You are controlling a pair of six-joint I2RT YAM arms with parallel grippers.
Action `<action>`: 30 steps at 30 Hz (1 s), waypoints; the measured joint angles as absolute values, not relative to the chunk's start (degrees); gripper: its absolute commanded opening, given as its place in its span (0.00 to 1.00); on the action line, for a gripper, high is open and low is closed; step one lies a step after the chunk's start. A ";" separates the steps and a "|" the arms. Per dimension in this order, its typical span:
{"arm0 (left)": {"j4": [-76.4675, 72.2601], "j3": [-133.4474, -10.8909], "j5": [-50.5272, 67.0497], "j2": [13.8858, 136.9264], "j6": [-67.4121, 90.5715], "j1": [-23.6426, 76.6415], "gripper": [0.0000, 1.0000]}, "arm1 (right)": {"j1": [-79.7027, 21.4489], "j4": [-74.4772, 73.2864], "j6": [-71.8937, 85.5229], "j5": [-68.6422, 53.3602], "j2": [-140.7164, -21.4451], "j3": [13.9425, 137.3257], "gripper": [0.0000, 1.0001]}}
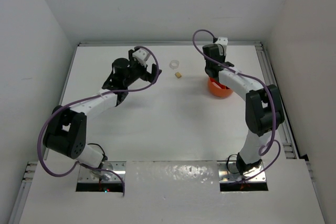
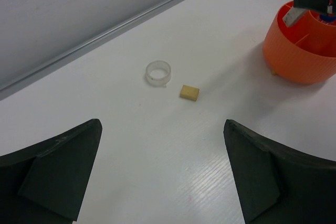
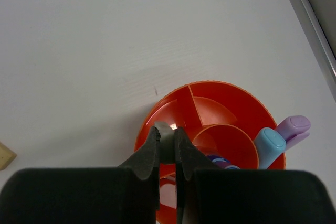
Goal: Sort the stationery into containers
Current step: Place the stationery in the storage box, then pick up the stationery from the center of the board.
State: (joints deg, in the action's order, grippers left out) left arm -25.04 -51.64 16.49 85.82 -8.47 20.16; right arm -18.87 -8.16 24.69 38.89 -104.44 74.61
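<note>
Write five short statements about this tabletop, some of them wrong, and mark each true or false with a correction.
1. The clear plastic ring lies inside the round orange plastic tub. False: it lies on the white table.
2. The left hand is open and empty. True.
3. The right hand is over the tub, pinching a small grey piece. True.
4. The small tan block touches the ring. False: there is a gap between them.
5. A pastel blue piece and a lilac piece stand in the tub. True.
</note>
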 measured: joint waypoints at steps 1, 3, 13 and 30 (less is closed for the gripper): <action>-25.15 -51.64 16.43 85.82 -8.47 20.14 1.00 | -18.90 -8.12 24.73 39.09 -104.64 74.61 0.00; -25.47 -51.64 16.34 85.82 -8.47 20.14 1.00 | -18.90 -8.01 24.88 39.40 -105.08 74.61 0.00; -25.56 -51.64 16.01 85.82 -8.40 20.12 1.00 | -19.31 -7.57 24.38 38.61 -106.06 74.87 0.45; -25.34 -51.62 9.52 85.25 -5.76 19.38 1.00 | -23.07 -14.22 11.14 -3.18 -122.56 106.04 0.69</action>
